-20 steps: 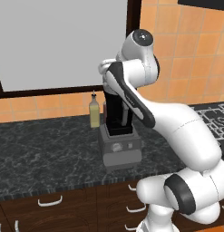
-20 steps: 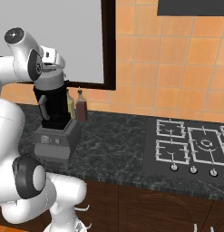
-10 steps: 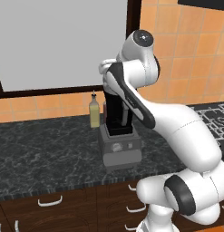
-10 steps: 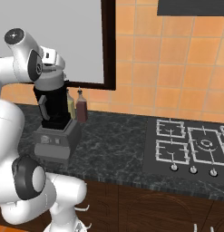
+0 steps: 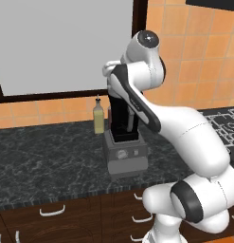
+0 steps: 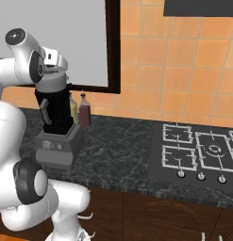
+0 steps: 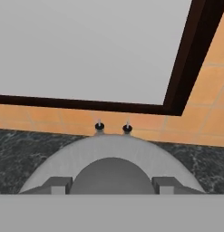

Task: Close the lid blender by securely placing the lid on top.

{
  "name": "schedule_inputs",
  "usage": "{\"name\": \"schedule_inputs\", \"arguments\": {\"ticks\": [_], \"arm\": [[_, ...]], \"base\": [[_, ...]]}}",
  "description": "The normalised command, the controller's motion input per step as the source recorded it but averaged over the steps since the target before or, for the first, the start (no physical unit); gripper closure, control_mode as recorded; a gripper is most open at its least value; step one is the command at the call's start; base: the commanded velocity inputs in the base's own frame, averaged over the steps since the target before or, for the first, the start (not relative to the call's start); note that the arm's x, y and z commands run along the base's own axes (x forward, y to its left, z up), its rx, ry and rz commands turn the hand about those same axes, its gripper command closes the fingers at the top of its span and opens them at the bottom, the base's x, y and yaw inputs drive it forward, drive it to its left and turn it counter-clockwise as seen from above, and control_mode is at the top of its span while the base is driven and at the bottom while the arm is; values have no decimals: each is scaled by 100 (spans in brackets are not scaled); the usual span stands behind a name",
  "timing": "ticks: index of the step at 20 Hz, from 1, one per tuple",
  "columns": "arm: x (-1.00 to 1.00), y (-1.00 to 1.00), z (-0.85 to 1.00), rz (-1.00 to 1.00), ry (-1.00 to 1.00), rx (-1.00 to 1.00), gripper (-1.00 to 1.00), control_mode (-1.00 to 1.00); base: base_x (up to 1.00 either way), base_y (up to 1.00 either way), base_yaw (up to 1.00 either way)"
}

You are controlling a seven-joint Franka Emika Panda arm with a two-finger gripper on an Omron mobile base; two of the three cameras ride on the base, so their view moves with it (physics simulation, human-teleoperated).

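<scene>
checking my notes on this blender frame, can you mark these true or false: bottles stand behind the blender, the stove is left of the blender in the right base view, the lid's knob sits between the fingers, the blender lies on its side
1. Bottles stand behind the blender: true; a yellowish bottle and a dark bottle.
2. The stove is left of the blender: false; it is to the right.
3. The lid has its knob between the gripper fingers: true.
4. The blender lies on its side: false; it stands upright on the counter.

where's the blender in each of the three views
Left base view: the blender stands at the centre on the dark counter, its jar partly behind the arm.
Right base view: at the left edge, below the hand.
Hand view: its lid fills the bottom centre.
Shared landmark: the yellowish bottle just behind the blender.
</scene>
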Motion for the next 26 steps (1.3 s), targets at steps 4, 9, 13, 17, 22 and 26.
{"name": "schedule_inputs", "arguments": {"ticks": [4,9,13,17,22,26], "arm": [[26,0,-10,0,0,0,100,-100],[29,0,-20,0,0,0,100,-100],[14,0,-27,0,-1,0,100,-100],[2,-8,-19,0,-8,0,100,-100],[5,-18,-19,-1,-14,0,100,-100],[16,-23,-12,-1,-13,0,100,-100]], "base": [[0,0,0],[0,0,0],[0,0,0],[0,0,0],[0,0,0],[0,0,0]]}}
